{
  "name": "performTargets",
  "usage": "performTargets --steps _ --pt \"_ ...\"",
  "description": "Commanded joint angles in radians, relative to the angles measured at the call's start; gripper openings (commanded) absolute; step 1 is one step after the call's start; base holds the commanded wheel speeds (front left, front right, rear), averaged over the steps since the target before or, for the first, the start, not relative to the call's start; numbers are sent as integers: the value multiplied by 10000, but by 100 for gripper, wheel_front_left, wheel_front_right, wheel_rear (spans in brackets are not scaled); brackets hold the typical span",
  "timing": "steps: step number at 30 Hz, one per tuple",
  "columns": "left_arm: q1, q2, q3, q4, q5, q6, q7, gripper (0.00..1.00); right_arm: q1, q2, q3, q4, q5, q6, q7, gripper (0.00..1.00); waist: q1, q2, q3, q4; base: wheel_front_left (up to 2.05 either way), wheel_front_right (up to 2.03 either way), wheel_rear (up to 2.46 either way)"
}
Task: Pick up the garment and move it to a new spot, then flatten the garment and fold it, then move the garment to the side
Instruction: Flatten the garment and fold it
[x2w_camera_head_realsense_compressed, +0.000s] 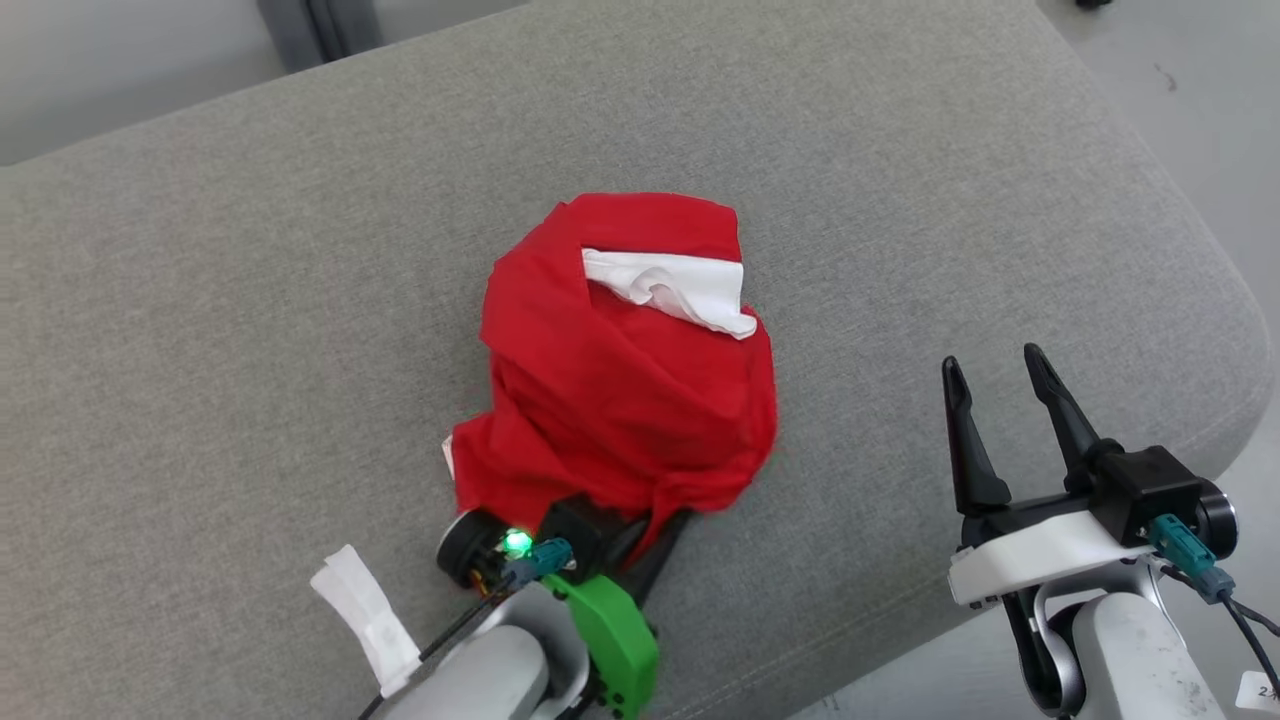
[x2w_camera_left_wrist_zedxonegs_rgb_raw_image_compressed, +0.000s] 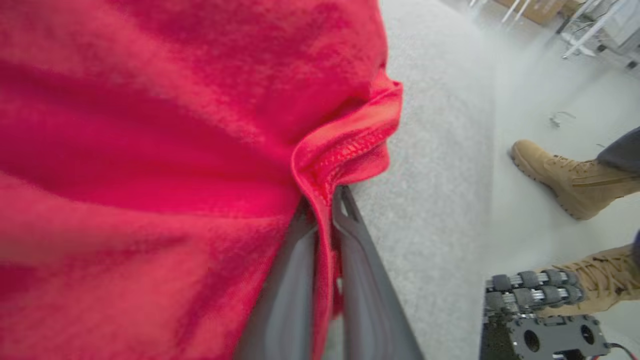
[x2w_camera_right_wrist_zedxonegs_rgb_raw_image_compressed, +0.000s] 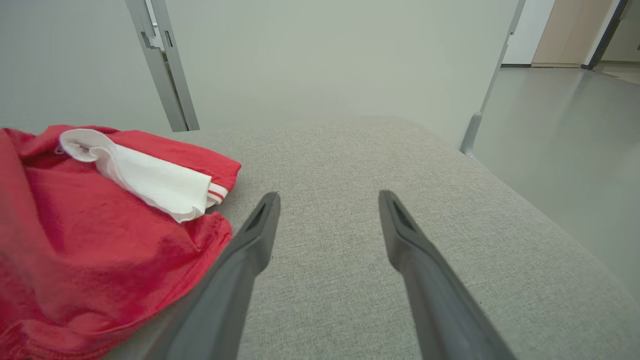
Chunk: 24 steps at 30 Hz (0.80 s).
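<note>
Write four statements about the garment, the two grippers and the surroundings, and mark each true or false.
1. The left gripper is shut on a hem of the red garment. True.
2. The right gripper grips the garment too. False: it stands open over the grey cushion, apart from the cloth.
3. The garment lies spread flat. False: it is bunched in a heap, with a white part on top.
4. A person's tan boots stand on the floor beside the cushion. True.
</note>
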Motion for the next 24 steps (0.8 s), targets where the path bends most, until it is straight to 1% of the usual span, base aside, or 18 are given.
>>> performTargets --steps 1,4,8,12,14,18,22,24 --pt "99 -175 26 -492 -354 -62 -84 0 108 -14 7 51 52 -14 -31 100 0 0 -275 281 0 0 0" --pt "54 -217 236 -1881 -1108 -86 -14 0 193 -12 80 127 34 -14 -31 100 0 0 -521 475 0 0 0" --pt "-73 -182 804 -3862 -2105 -92 201 0 169 -14 185 229 60 -14 -31 100 0 0 -844 599 0 0 0" --pt "-279 -301 1659 -5433 -3026 283 453 0 166 -15 306 333 86 -14 -31 100 0 0 -1103 605 0 0 0" --pt "-461 -332 2033 -5914 -3292 498 507 0 192 -14 383 372 95 -14 -31 100 0 0 -1204 564 0 0 0" --pt "-809 -463 2555 -6414 -3518 895 485 0 200 -15 516 430 152 -14 -31 100 0 0 -1339 407 0 0 0" --pt "-963 -572 2697 -6458 -3802 1061 614 0 228 -12 521 462 182 -14 -31 100 0 0 -1384 253 0 0 0" --pt "-1002 -540 2711 -6262 -3844 1138 688 0 248 -14 480 447 218 -14 -31 100 0 0 -1365 198 0 0 0"
